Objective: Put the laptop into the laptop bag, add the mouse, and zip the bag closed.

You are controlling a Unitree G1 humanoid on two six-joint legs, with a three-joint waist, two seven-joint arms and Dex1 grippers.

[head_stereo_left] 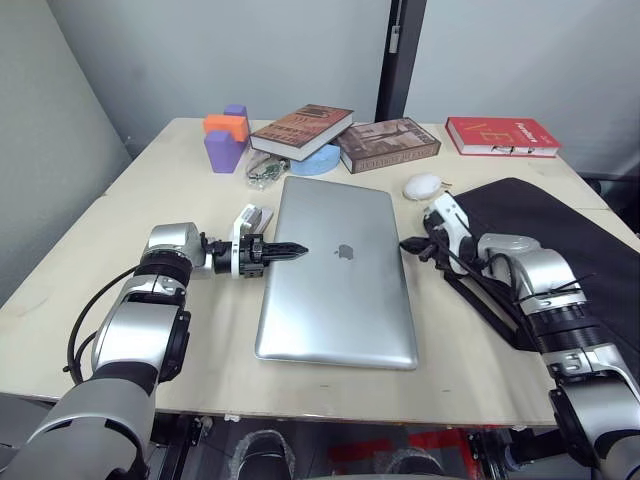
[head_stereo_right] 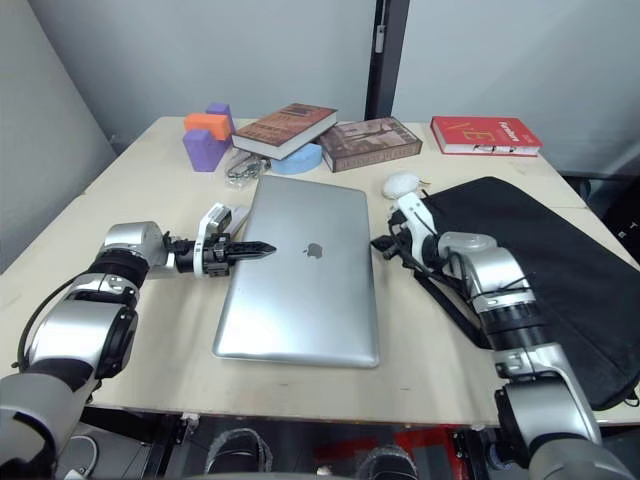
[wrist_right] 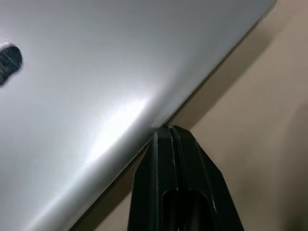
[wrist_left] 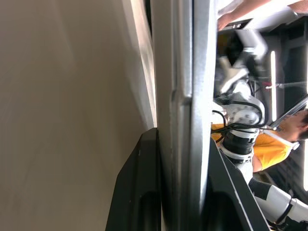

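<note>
Left tool (head_stereo_left: 285,250) clamps the laptop (head_stereo_left: 338,270) edge; right tool (wrist_right: 168,132) pinched shut beside it; books (head_stereo_left: 388,142), mouse (head_stereo_left: 423,186) behind.

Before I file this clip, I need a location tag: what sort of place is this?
Probably an office or lab workspace, staged for a robot trial: a plain table against grey walls, holding a laptop, a laptop bag, a mouse and several books.

Bare table (head_stereo_left: 170,190) left of laptop (head_stereo_left: 340,290) — books (head_stereo_left: 345,135) behind
</note>
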